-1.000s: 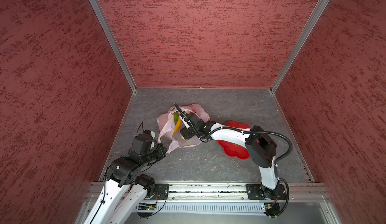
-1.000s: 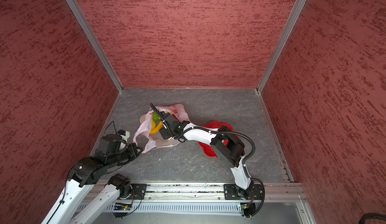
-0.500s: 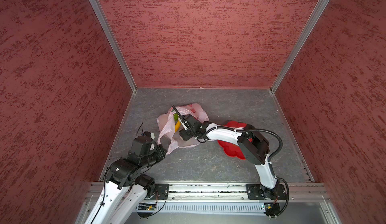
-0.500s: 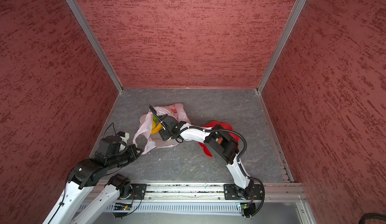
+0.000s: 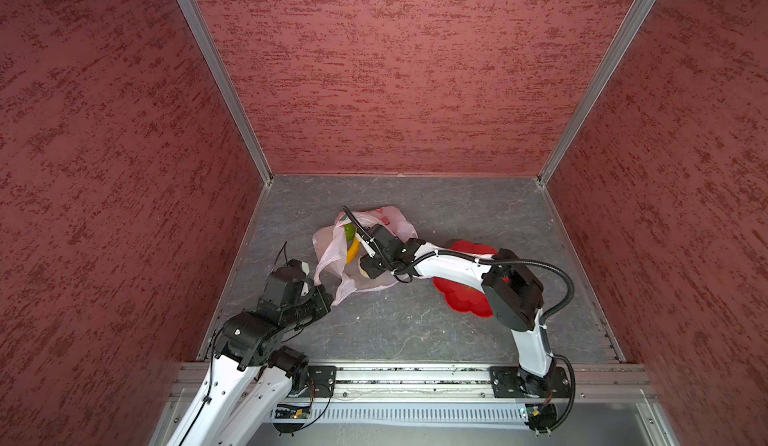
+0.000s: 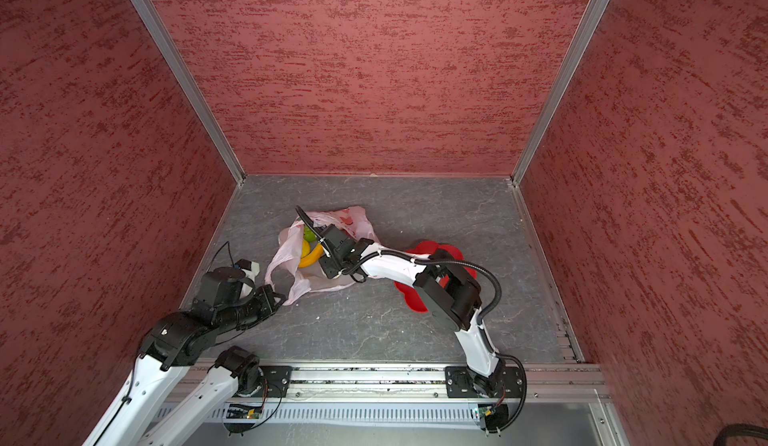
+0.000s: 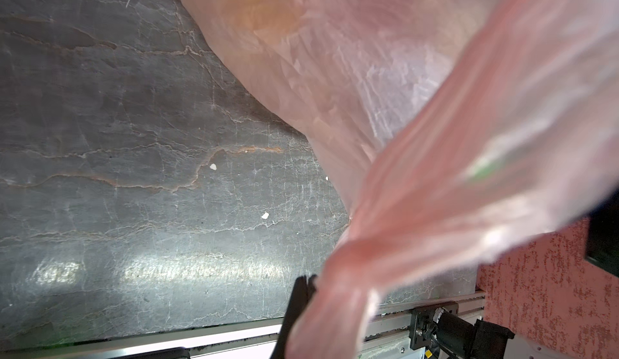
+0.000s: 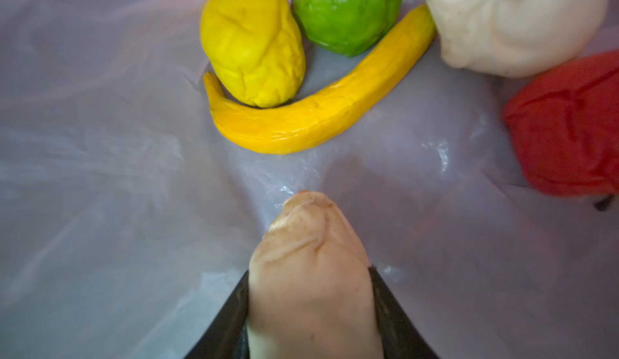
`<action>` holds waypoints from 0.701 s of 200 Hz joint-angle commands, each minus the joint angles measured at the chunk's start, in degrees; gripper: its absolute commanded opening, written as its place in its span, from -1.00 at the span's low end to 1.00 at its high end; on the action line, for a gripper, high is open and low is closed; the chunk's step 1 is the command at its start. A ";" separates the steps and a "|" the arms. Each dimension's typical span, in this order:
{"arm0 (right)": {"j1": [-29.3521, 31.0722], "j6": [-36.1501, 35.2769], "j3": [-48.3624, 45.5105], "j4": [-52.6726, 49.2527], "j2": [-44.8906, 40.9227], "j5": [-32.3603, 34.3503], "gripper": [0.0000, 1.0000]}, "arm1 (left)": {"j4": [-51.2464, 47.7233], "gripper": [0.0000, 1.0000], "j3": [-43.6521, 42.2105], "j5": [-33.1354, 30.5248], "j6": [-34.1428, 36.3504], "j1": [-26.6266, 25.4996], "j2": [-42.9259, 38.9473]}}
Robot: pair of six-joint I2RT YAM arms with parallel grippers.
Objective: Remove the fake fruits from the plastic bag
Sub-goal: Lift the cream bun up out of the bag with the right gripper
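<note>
Right gripper (image 8: 310,275) is closed on a beige lumpy fruit (image 8: 306,233), which is pinched between both black fingers inside the plastic bag (image 8: 100,173). Beyond its fingertips, a yellow banana (image 8: 318,106), a yellow round fruit (image 8: 254,42), a green fruit (image 8: 348,9) and a pale ball (image 8: 512,22) are clustered on the film. Well apart from it, the left gripper (image 5: 326,296) is clamped on a bag handle (image 7: 338,307).

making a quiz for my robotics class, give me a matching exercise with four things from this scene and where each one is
Things: 1 banana; 2 beige fruit; 3 bag handle; 4 red flower-shaped dish
Places: a pinched in the left hand; b outside the bag, beside it; c held in the right hand; d loose inside the bag
Pairs: 1-d, 2-c, 3-a, 4-b
</note>
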 commanded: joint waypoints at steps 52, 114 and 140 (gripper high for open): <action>0.01 -1.71 0.40 -5.60 -15.99 -3.17 -0.52 | 9.00 -0.96 6.04 -1.35 5.09 0.86 9.99; -0.90 -1.20 0.39 -7.39 -27.39 2.41 -0.59 | 12.08 -0.96 8.20 1.07 7.86 3.76 14.29; -2.32 -1.03 0.57 -6.78 -31.54 4.58 -0.62 | 12.26 -0.95 7.87 1.49 7.98 4.36 14.39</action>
